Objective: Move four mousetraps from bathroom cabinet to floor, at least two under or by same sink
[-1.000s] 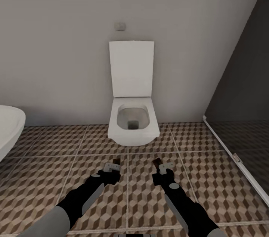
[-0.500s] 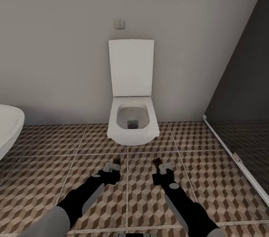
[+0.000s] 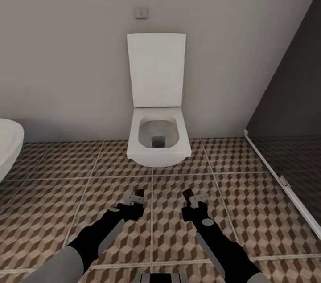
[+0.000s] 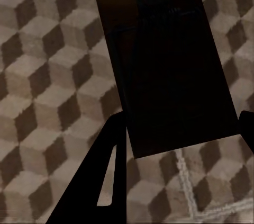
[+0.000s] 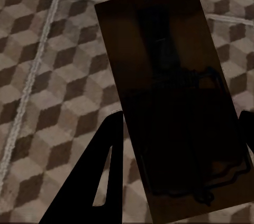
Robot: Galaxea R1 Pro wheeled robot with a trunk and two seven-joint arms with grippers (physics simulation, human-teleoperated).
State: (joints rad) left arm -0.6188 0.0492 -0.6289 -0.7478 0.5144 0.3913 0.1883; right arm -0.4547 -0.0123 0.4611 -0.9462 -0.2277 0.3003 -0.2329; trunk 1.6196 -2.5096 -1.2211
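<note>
Brown, beige and white cube-pattern tiles make up the bathroom floor (image 3: 53, 211) across my head view, with pale grout lines between them. I see a white toilet (image 3: 158, 140) against the grey wall (image 3: 67, 51), lid raised, with a small square flush plate (image 3: 141, 13) above it. At the far left edge a white rounded washbasin (image 3: 9, 145) enters the picture; at the right stands the dark glass shower screen (image 3: 290, 109).

Both arms reach forward and low over the tiles in front of the toilet. The left gripper (image 3: 133, 198) pinches a mousetrap (image 3: 137, 192), of which I see only a dark sliver in the head view. In the left wrist view that left-hand mousetrap (image 4: 164, 65) appears as a dark flat board between the black fingers (image 4: 100, 181), held clear above the floor.

The right gripper (image 3: 192, 197) likewise clamps a second mousetrap (image 3: 187, 194). In the right wrist view this right-hand mousetrap (image 5: 174, 97) shows its wire spring bar faintly, between the two fingers (image 5: 95, 176), above the floor. Both boards are in shadow; I cannot make out any red mark.
</note>
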